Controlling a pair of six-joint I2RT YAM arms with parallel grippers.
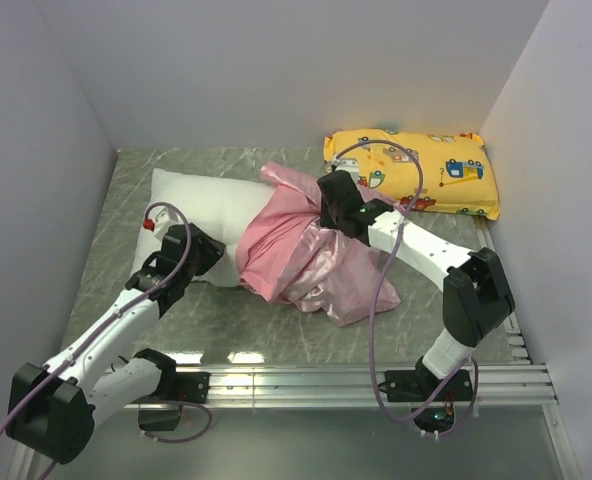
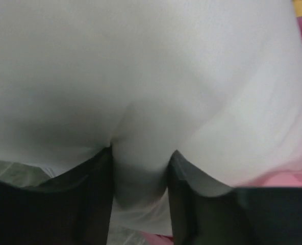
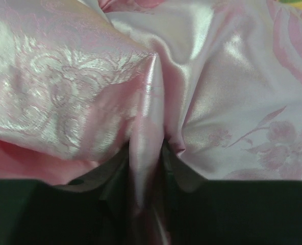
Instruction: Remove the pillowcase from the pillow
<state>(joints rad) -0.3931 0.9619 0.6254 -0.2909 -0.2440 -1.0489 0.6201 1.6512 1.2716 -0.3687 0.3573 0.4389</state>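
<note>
The white pillow (image 1: 198, 205) lies at the left of the table, its right end still inside the bunched pink pillowcase (image 1: 311, 265). My left gripper (image 1: 202, 250) presses against the pillow's near edge. In the left wrist view it (image 2: 140, 153) stands open, with a bulge of the pillow (image 2: 141, 76) pushed between its fingers. My right gripper (image 1: 328, 196) sits on top of the pink heap. In the right wrist view it (image 3: 147, 145) is partly open around an upright fold of the pillowcase (image 3: 232, 92), and creases spread out from the fold.
A yellow pillow (image 1: 416, 170) printed with cartoon vehicles lies at the back right, close to the right wall. White walls enclose the table on three sides. An aluminium rail (image 1: 306, 380) runs along the near edge by the arm bases.
</note>
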